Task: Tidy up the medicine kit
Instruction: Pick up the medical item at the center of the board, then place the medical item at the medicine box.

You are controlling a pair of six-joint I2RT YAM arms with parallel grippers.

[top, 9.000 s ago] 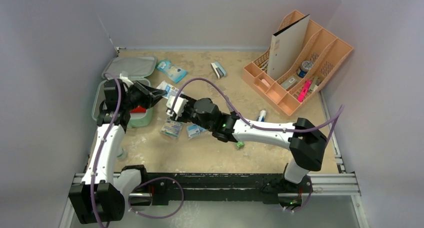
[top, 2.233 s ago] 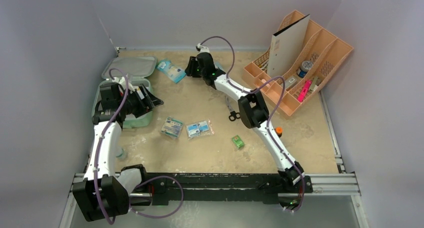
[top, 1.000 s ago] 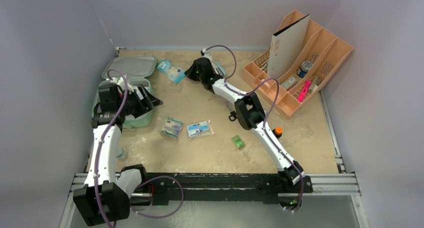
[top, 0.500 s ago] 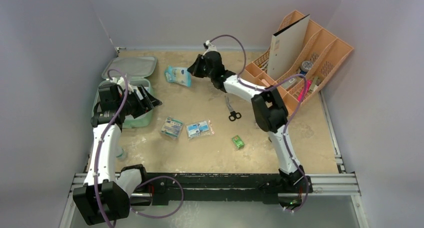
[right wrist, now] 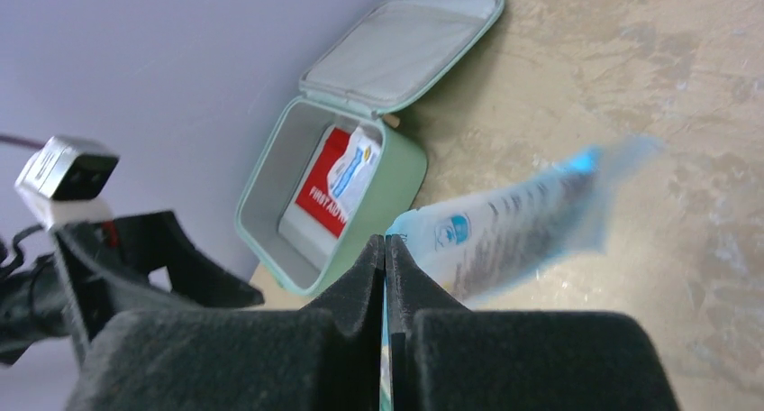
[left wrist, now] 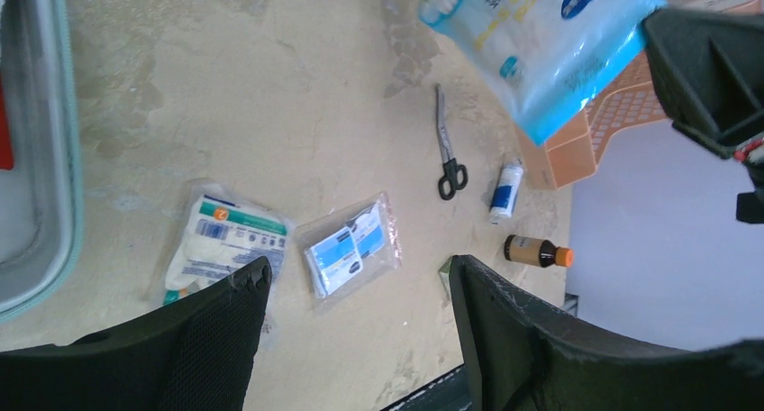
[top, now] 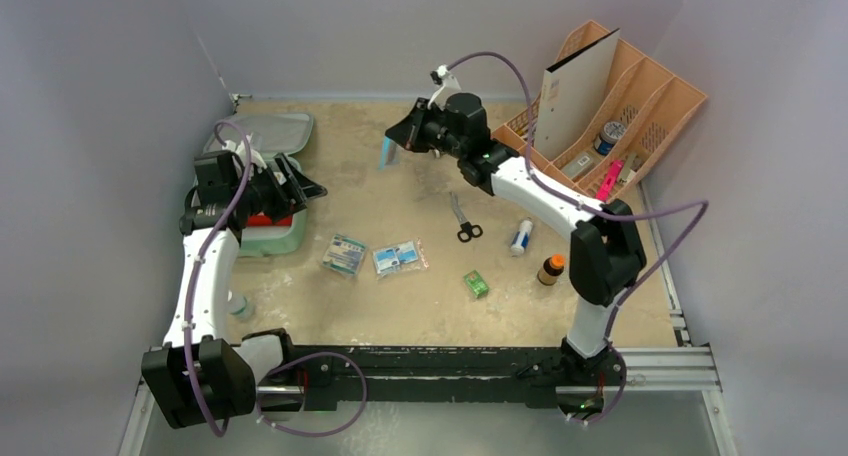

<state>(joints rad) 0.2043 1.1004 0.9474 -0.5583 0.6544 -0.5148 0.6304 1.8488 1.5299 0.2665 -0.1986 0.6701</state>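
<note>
Our right gripper (right wrist: 386, 247) is clamped on a light-blue packet (right wrist: 504, 220), holding it above the counter (top: 400, 311) near the back. Our left gripper (left wrist: 358, 269), jaws apart and empty, hovers over the mint-green medicine kit (right wrist: 396, 177), which sits open at the counter's far left, a red pouch (right wrist: 315, 190) inside.

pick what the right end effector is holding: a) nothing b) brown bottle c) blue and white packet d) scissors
c: the right end effector is shut on the blue and white packet; the scissors and brown bottle lie on the table.
</note>
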